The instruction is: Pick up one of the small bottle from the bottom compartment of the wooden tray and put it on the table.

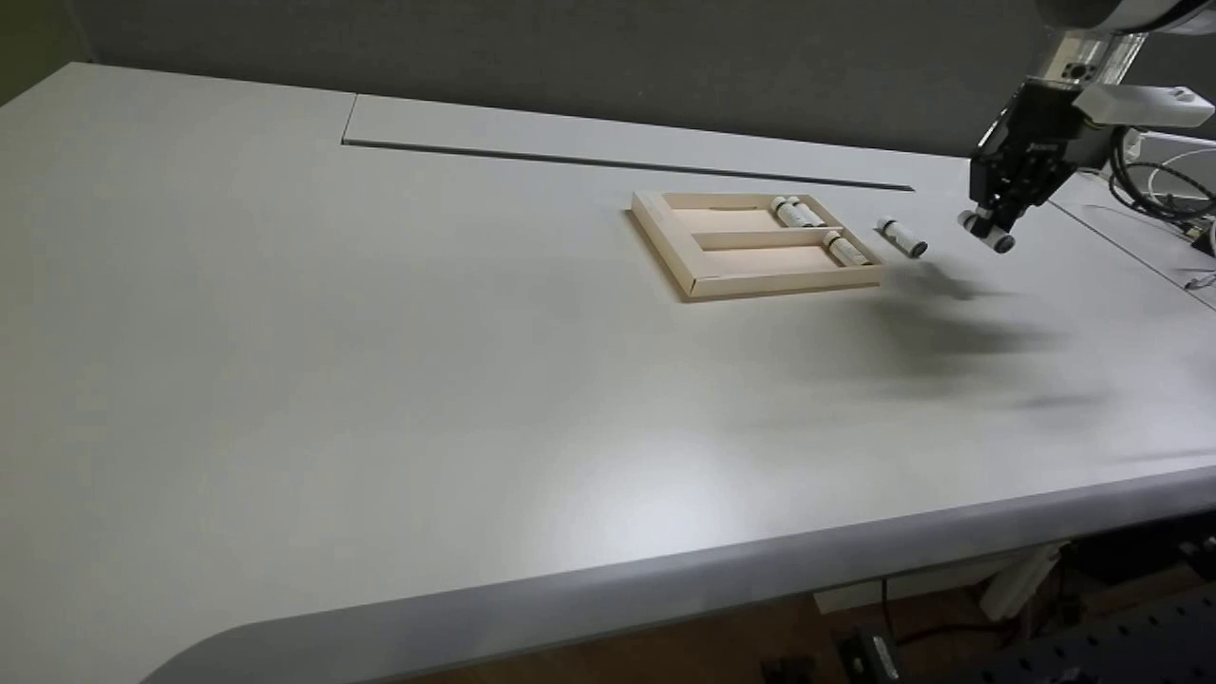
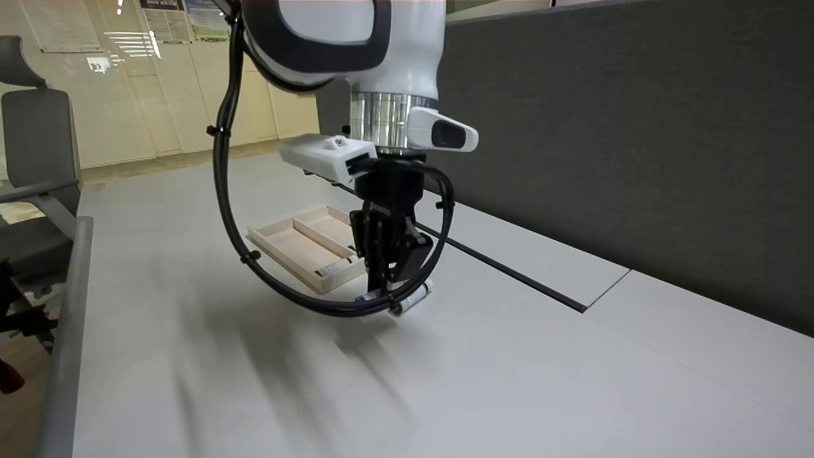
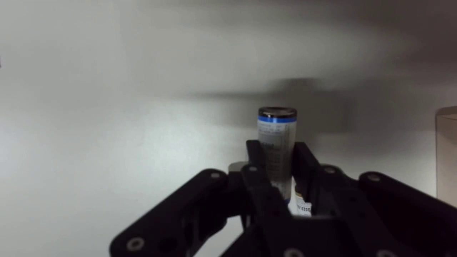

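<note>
small bottle, pale printed label, blue band, dark glossy end

2 exterior views, sharing the wooden tray, face across the table and, closer, lengthwise past the Panda arm; the wrist view looks closely down.

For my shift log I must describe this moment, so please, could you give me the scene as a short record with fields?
Tool: gripping one small bottle, raised above the table
Second bottle: lying on the table beside the wooden tray
Tray: low, pale, with a divider and two long compartments
Upper compartment in an exterior view: two bottles, side by side
Lower compartment there: one bottle
Table surface: white-grey, with a long dark groove
Task status: held bottle not yet set on the table
</note>
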